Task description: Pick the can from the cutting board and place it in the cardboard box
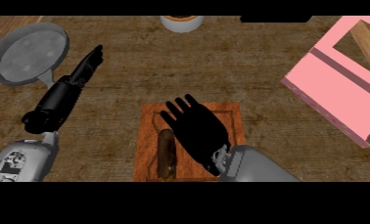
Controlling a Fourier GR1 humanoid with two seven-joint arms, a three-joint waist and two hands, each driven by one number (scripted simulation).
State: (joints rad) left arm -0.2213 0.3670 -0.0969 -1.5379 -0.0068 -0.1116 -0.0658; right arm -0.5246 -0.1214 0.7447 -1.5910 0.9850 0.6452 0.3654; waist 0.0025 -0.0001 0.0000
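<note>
A brown can (166, 155) lies on its side on the left half of the wooden cutting board (233, 115), at the bottom centre of the head view. My right hand (196, 129) hovers over the middle of the board just right of the can, open with its fingers spread and pointing away from me; nothing is in it. It covers part of the board. The box (338, 96) is pink and open-topped, at the right edge, well away from the can. My left hand (66, 91) rests at the left with straight fingers pointing up the counter, holding nothing.
A grey frying pan (30, 52) sits at the far left, its handle near my left hand. At the back centre stands a white cup with an orange inside (181, 22). Bare wooden counter (217, 66) stretches between the board and the box.
</note>
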